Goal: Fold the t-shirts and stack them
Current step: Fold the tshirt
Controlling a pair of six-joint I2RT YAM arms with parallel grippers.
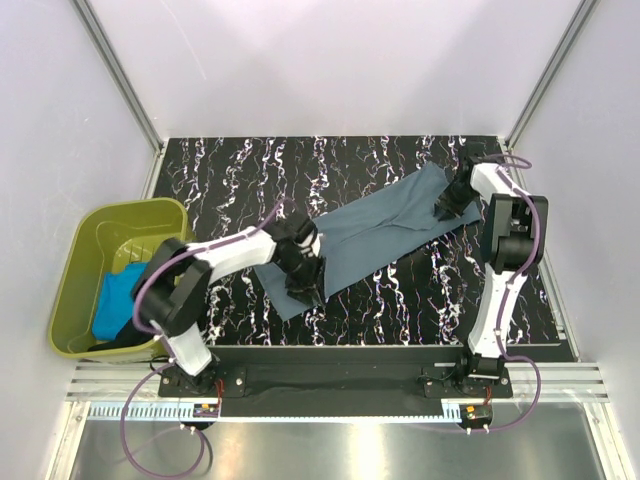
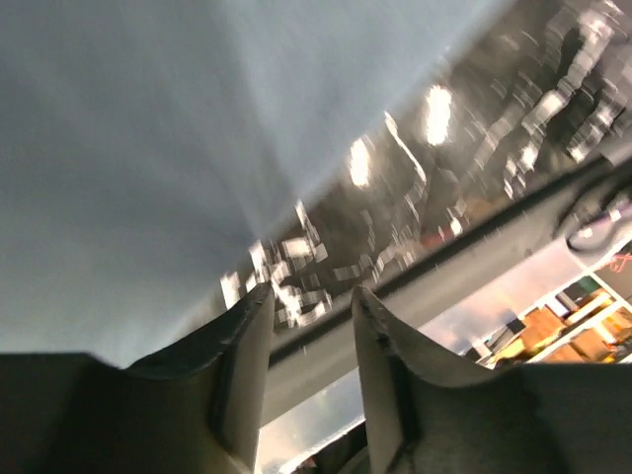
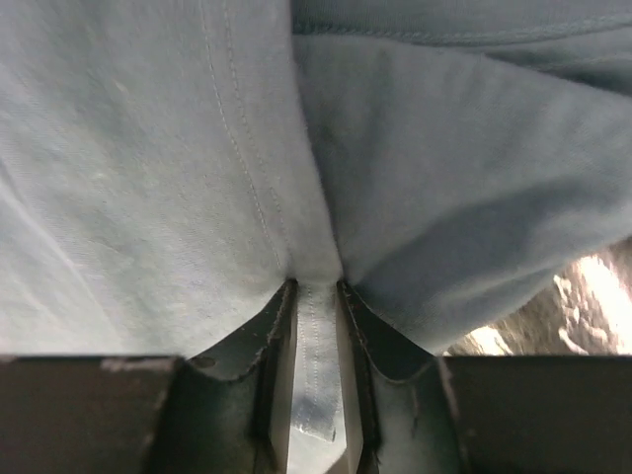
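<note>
The slate grey-blue t-shirt point(image 1: 380, 235) lies stretched in a long diagonal band across the black marbled table point(image 1: 230, 170). My left gripper point(image 1: 303, 285) hovers over its near left end. In the left wrist view that gripper point(image 2: 312, 293) is open with only table between the fingers, and the grey-blue t-shirt point(image 2: 128, 168) lies just beyond the left finger. My right gripper point(image 1: 450, 205) is at the shirt's far right end. In the right wrist view it point(image 3: 316, 288) is shut on a stitched hem strip of the grey-blue t-shirt point(image 3: 148, 168). A turquoise t-shirt point(image 1: 115, 300) and a black t-shirt point(image 1: 125, 343) lie in the tub.
The olive-green plastic tub point(image 1: 130, 207) stands off the table's left edge. White walls with metal rails close in the back and sides. The arm bases sit on a rail along the near edge.
</note>
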